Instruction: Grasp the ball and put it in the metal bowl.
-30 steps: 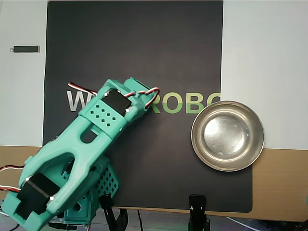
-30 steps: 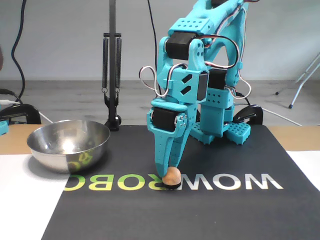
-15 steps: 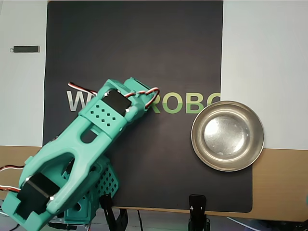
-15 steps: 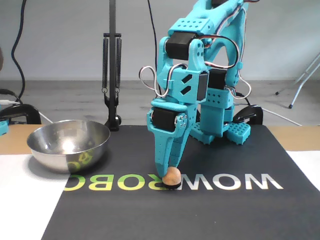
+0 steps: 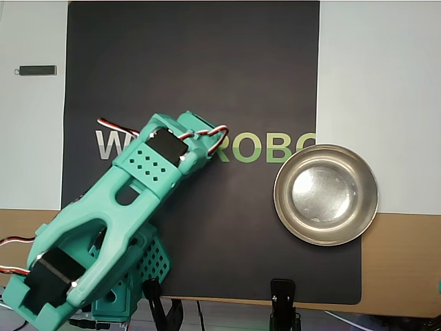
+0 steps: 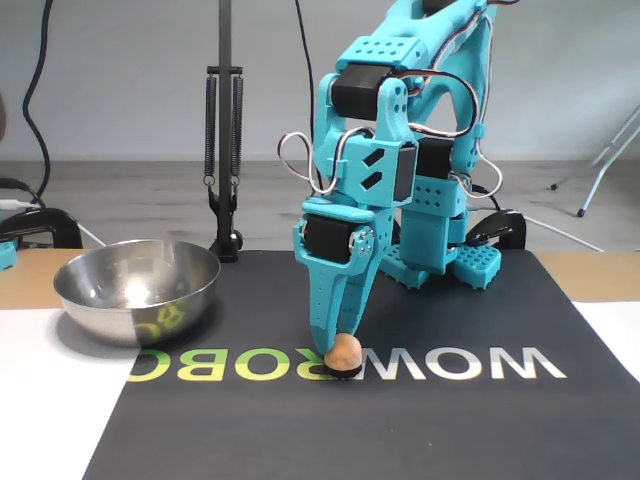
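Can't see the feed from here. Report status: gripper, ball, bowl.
Gripper down on the mat, fingers at the ball; open or shut, cannot tell. Ball not lifted, sitting on the lettering. Metal bowl empty, to the left in the fixed view. Path clear.

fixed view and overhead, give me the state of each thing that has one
ball: on the black mat, at the claw's tips, not lifted
claw: pointing straight down at the ball; open or shut, cannot tell
metal bowl: upright, empty
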Tool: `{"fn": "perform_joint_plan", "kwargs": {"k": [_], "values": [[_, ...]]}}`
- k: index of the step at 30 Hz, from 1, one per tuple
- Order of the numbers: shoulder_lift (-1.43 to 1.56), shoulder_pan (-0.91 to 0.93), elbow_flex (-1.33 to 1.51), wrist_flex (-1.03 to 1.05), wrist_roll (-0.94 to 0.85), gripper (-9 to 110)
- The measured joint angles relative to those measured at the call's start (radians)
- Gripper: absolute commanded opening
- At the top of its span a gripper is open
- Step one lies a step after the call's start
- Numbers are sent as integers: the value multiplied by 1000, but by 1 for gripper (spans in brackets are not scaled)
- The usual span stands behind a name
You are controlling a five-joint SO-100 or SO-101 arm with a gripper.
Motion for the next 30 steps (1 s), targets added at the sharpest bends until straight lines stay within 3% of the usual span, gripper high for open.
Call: {"fn": "perform_joint_plan", "kwargs": {"k": [6,22,30], "values": [[0,0,0,0,2,32],[0,2,-2,-2,2,33],[0,0,0,-2,-5,51]]}}
